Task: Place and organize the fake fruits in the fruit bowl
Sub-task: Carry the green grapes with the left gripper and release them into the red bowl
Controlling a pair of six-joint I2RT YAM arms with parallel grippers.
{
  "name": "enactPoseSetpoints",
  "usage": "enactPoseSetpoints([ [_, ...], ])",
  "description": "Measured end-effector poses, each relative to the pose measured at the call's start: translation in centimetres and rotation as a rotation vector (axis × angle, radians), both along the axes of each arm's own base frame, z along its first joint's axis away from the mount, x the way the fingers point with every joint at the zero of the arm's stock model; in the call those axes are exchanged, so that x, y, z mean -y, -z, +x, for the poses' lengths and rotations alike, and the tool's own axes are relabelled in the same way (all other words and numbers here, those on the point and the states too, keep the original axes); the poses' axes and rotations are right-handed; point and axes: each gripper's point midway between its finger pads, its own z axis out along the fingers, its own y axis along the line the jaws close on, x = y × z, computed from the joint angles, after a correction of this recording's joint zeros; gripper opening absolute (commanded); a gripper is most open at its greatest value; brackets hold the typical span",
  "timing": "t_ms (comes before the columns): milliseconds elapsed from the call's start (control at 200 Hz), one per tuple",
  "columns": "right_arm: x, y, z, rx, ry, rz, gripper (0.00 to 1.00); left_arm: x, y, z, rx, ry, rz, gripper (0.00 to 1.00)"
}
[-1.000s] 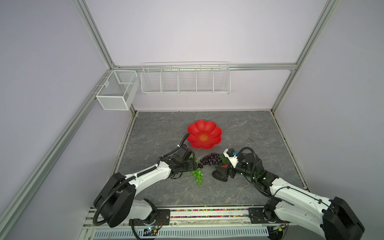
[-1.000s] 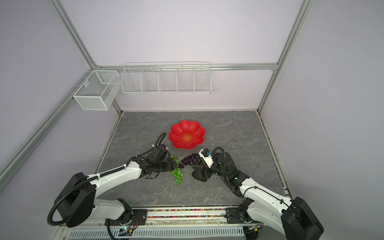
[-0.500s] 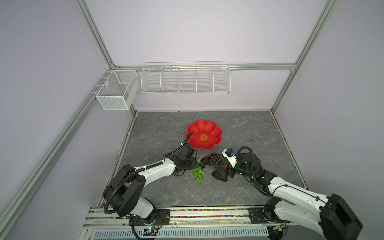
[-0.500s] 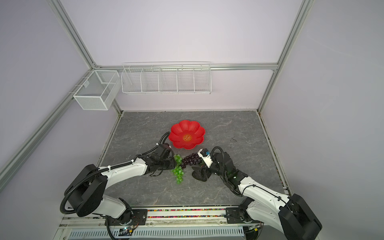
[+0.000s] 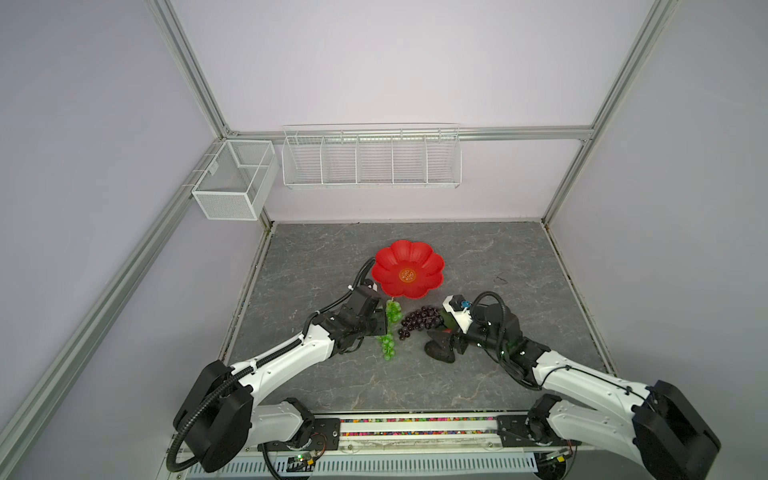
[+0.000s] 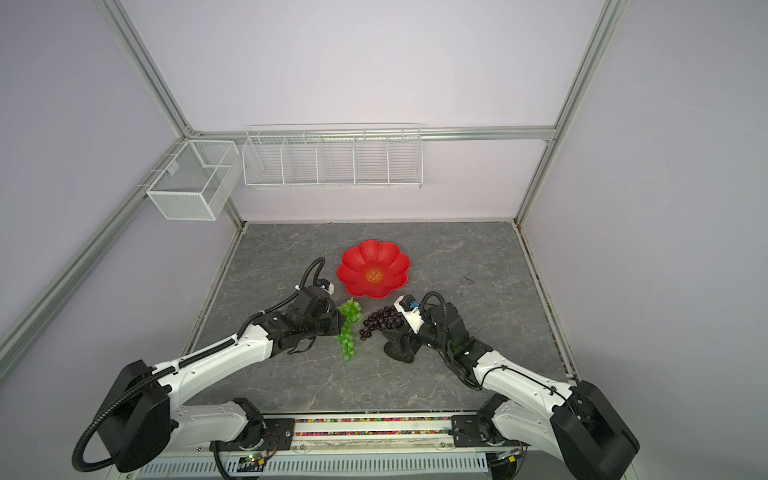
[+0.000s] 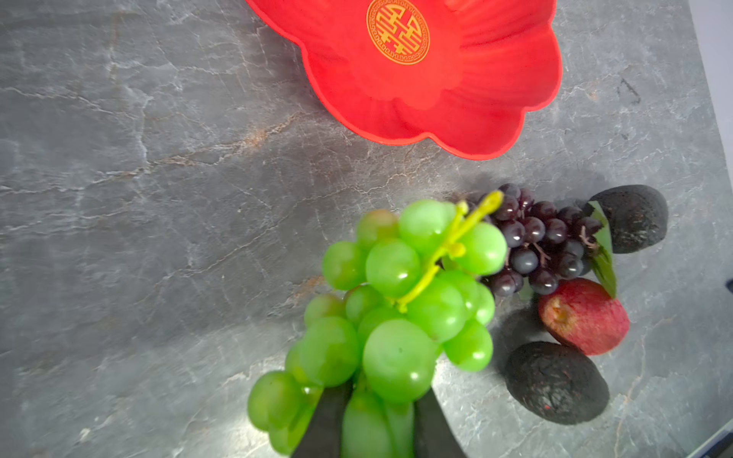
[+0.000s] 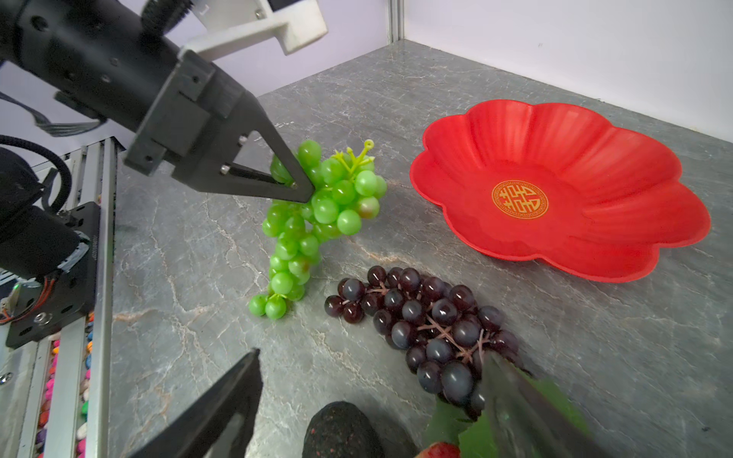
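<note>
My left gripper [image 7: 377, 420] is shut on the green grape bunch [image 7: 396, 309], which hangs tilted from the fingers [image 8: 293, 182] with its tail on the table [image 8: 211, 384]. The red fruit bowl [image 5: 390, 257] [image 6: 357, 266] lies empty just beyond it. A purple grape bunch [image 8: 428, 321] [image 5: 419, 322] lies between the arms. My right gripper [image 8: 373, 357] [image 5: 446, 343] stands open low over one avocado [image 8: 341, 432], with a finger beside the purple bunch's leaf. A second avocado [image 7: 634, 218] and a red fruit [image 7: 583, 315] lie next to the purple grapes.
Two white wire baskets hang on the walls, a long one [image 5: 370, 160] at the back and a small one [image 5: 232, 183] at the left corner. The grey marbled table [image 5: 498, 249] ends at the rail [image 5: 415, 432] in front.
The left gripper has shut on the green grapes and raised the bunch's top end toward the bowl. The right arm has barely moved.
</note>
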Motion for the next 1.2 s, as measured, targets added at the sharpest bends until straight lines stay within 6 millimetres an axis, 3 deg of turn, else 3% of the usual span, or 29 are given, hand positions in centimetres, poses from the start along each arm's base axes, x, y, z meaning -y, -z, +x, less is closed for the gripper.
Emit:
enactPoseSetpoints([
  [145, 1.0, -0.1, 1.4, -0.009, 0.090, 0.010, 0.89, 0.4, -3.7, 0.8, 0.072, 0.011, -0.038, 0.16],
  [375, 3.1, -1.3, 3.6, -0.010, 0.202, 0.067, 0.88, 1.6, -11.6, 5.6, 0.221, -0.007, -0.102, 0.14],
  [545, 3.4, -1.9, 3.9, -0.005, 0.220, 0.091, 0.88, 3.6, -13.5, 10.3, 0.256, -0.002, -0.076, 0.14],
  [675, 3.4, -2.0, 3.9, -0.003, 0.223, 0.097, 0.88, 5.4, -11.9, 14.1, 0.236, 0.003, -0.030, 0.14],
  [900, 3.5, -2.5, 3.8, 0.009, 0.226, 0.115, 0.89, 7.1, -5.7, 18.3, 0.132, 0.018, 0.139, 0.14],
  [1200, 3.7, -2.6, 3.9, 0.008, 0.231, 0.119, 0.89, 8.8, -0.6, 21.5, 0.062, 0.066, 0.256, 0.20],
])
